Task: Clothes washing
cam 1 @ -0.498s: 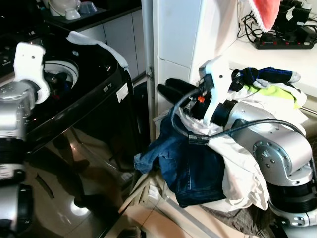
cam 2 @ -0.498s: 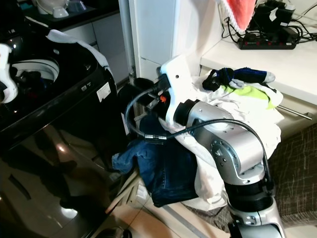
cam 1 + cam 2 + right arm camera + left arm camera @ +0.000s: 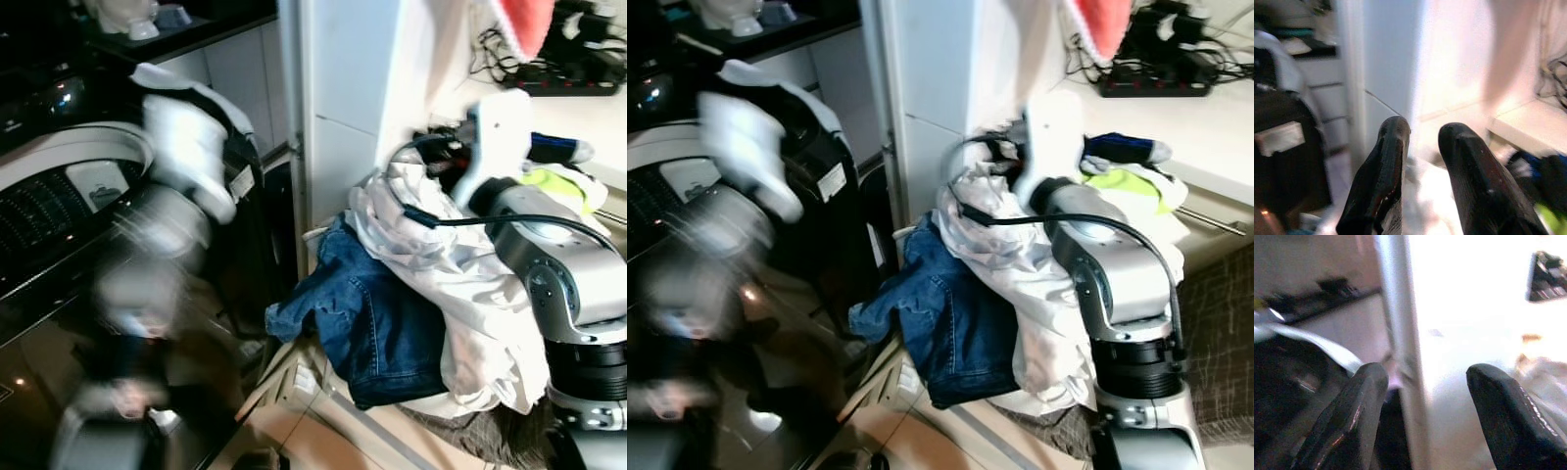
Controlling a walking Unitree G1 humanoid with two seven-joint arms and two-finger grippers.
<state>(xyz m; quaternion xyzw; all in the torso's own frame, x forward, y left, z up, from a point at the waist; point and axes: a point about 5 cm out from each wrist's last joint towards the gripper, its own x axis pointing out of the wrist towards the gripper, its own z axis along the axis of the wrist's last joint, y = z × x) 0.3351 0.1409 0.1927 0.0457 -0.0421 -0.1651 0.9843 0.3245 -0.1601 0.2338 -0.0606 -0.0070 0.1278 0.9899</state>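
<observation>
A pile of clothes sits beside the black washing machine (image 3: pixel 251 230): blue jeans (image 3: pixel 377 333) hang at the front, with a white garment (image 3: pixel 431 255) draped over them. My right arm (image 3: pixel 549 264) is raised over the pile, its wrist near the counter. The right gripper (image 3: pixel 1422 127) points at the white cabinet, its fingers a narrow gap apart and holding nothing. My left arm (image 3: pixel 181 166) is a blur above the washer's front. The left gripper (image 3: pixel 1425 372) is open wide and empty, facing the cabinet post.
A white cabinet column (image 3: pixel 343 98) stands between the washer and the pile. On the pile lie a blue garment (image 3: pixel 554 147) and a yellow-green one (image 3: pixel 554 178), and on the counter a power strip (image 3: pixel 1156 83). A red and white cloth (image 3: pixel 524 20) hangs above.
My left arm swung from the left edge rightward across the washer and is blurred. My right wrist moved from in front of the jeans toward the counter. The camera view stayed the same.
</observation>
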